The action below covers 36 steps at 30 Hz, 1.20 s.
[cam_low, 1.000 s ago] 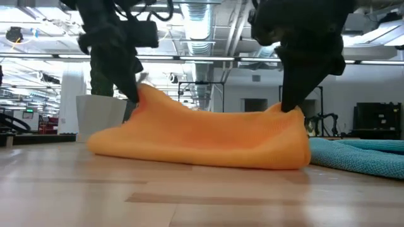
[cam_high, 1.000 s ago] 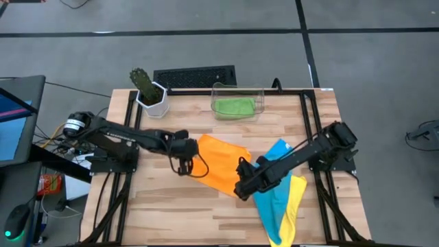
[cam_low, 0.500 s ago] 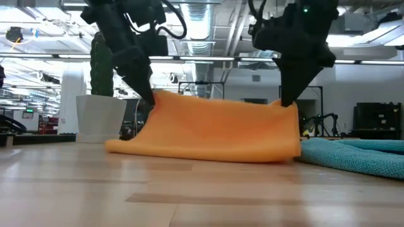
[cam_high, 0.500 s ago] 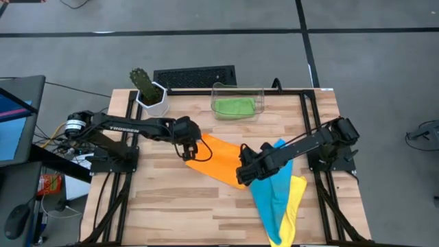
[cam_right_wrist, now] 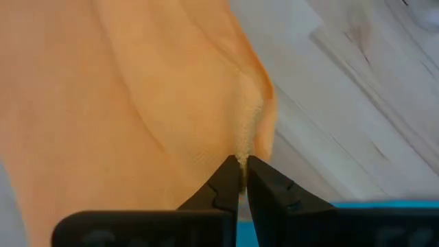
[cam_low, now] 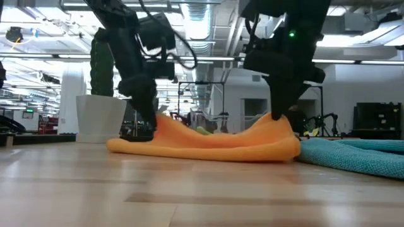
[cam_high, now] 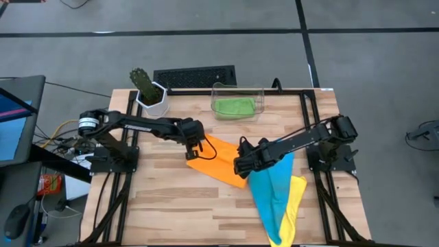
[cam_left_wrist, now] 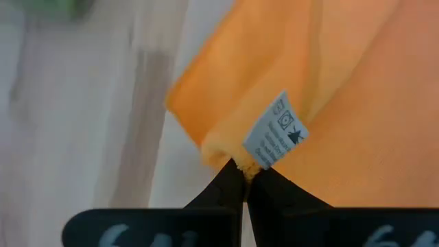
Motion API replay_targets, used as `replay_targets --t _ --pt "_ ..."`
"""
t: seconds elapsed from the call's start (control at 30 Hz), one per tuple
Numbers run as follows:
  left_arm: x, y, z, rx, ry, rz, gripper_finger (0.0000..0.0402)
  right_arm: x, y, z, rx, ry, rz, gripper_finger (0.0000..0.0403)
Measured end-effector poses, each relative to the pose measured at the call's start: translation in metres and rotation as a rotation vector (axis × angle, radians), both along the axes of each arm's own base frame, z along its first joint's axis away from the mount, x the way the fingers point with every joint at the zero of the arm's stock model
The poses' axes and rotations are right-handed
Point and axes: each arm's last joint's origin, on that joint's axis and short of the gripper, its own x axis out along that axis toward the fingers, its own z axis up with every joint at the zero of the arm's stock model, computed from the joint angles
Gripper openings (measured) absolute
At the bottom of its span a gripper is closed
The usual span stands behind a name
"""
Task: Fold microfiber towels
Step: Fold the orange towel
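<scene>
Orange towel (cam_high: 218, 162) is now carried over to its far edge and lowered, fold nearly laid; left pincer (cam_high: 194, 148) and right pincer (cam_high: 239, 167) are each kept clenched on a corner

Grey floor (cam_high: 206, 51) w/ dark seams; wood table (cam_high: 178, 206); ceiling strip lights (cam_low: 44, 31).

Back edge of a wooden table (cam_high: 171, 206)

Potted cactus (cam_high: 142, 81) in a white pot (cam_high: 152, 101) at the back left corner; dark keyboard (cam_high: 195, 75) just beyond the back edge; clear plastic bin (cam_high: 237, 101) at back centre; grey floor (cam_high: 370, 48) all round.
</scene>
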Motion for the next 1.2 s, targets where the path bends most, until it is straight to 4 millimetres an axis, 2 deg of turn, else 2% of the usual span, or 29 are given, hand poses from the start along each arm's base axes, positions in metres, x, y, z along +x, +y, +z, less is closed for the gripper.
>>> replay_targets --t 0.2,0.3,0.6,0.7,0.83,1.0,1.2 --pt "-0.007 0.000 0.001 0.011 0.078 0.017 0.0000 0.002 -0.008 0.000 -0.036 0.003 0.000 0.0051" --pt "-0.007 0.000 0.007 0.017 0.068 0.022 0.0000 0.002 -0.011 0.000 -0.033 0.009 0.002 0.0052" --pt "-0.003 0.001 0.005 0.011 0.046 0.030 0.0003 0.006 -0.009 -0.011 -0.002 0.043 0.031 0.0052" --pt "-0.002 0.002 0.006 0.037 0.037 0.041 0.0014 0.007 -0.011 -0.009 -0.002 0.033 0.023 0.0056" --pt "-0.001 0.002 0.006 0.040 0.035 0.028 0.0051 0.004 -0.015 -0.010 0.007 0.062 -0.007 0.0083" --pt "0.001 0.002 0.007 0.063 0.021 -0.004 0.0125 0.000 -0.016 -0.010 0.001 0.109 -0.017 0.0142" --pt "-0.003 0.009 0.007 0.111 0.054 0.057 0.0203 -0.007 -0.018 -0.005 -0.008 0.144 -0.043 0.0199"
